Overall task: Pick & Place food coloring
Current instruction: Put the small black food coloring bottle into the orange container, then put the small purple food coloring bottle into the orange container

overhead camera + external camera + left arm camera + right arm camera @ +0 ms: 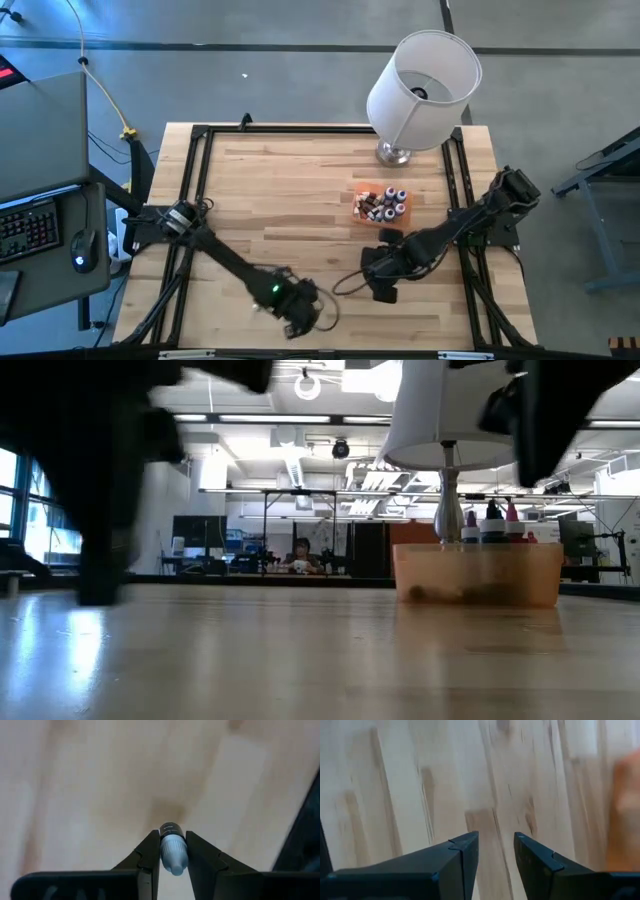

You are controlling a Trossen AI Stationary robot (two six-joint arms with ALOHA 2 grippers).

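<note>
Two dark, near-black arms on black frame rails along table edges. Left arm [215, 255]: slim straight link, bulkier rounded joint housings, small green light near wrist. Right arm [470, 225]: same dark finish, boxy shoulder block, thin black cable looping off wrist. Left gripper [173, 857] and right gripper [496, 852]: paired matte black fingers, wedge-shaped, tapering to angular stepped tips, mounted on flat black crossbar.

Grey floor [250, 60], desk [45, 200] with keyboard [28, 228]; beyond, ceiling lights [300, 418], windows [25, 510], seated person [300, 555].
</note>
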